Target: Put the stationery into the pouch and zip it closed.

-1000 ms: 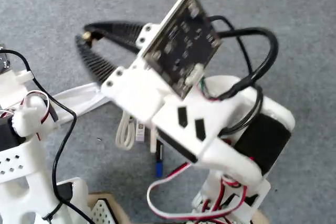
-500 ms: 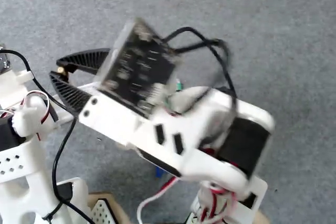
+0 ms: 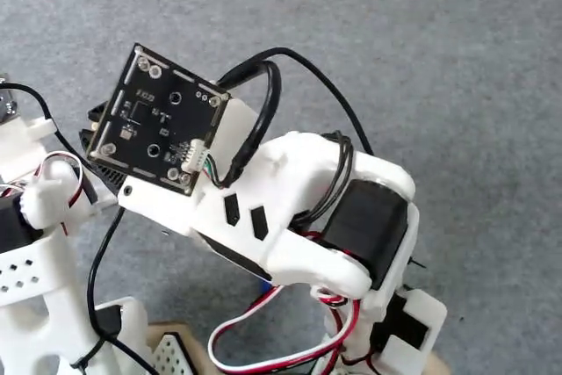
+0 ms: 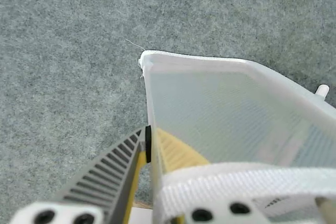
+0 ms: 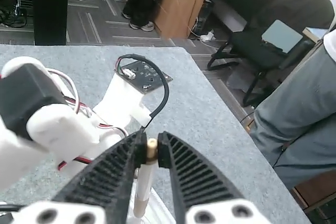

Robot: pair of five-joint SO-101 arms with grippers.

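While the left gripper clamps the rim of the pouch, the right gripper pinches a pen, its arm extended toward 10 o'clock over the table.

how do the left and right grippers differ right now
The left gripper pinches the edge of the white mesh pouch; the right gripper clamps a slim cream stick with a brass tip. The left gripper's finger is grey, with yellow beside it; the right gripper's fingers are black. The left gripper faces down at the table; the right gripper points out across it. Both are shut on something and have ribbed fingers.
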